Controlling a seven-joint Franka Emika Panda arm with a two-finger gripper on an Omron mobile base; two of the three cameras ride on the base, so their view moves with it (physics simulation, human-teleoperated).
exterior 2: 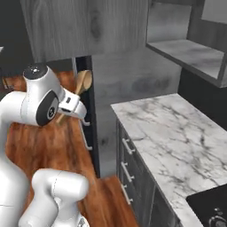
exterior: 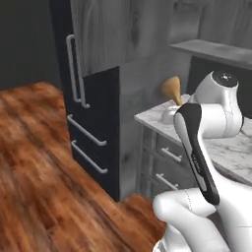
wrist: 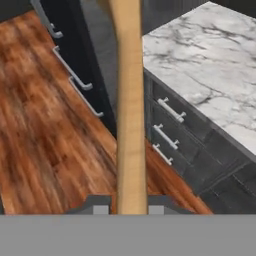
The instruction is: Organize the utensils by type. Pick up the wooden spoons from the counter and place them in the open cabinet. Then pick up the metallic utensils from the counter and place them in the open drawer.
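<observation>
Your pincer (wrist: 128, 209) pinching the wooden spoon (wrist: 129, 110) by its handle, spoon held in the air just left of the marble desk (exterior 2: 168, 133) edge, above the wood floor (wrist: 45, 130), bowl end up, open cabinet (exterior 2: 186, 53) shelf above the desk.

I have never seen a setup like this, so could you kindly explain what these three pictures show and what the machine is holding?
This is a rendered kitchen with a white robot arm on a driving base. Two pictures come from cameras on the base, behind the arm to its left and right. The third looks along the tool, which is shut on a wooden spoon; its round bowl sticks up in the right base view. To the side lies a white marble counter above grey drawers, with an open cabinet above it.
</observation>
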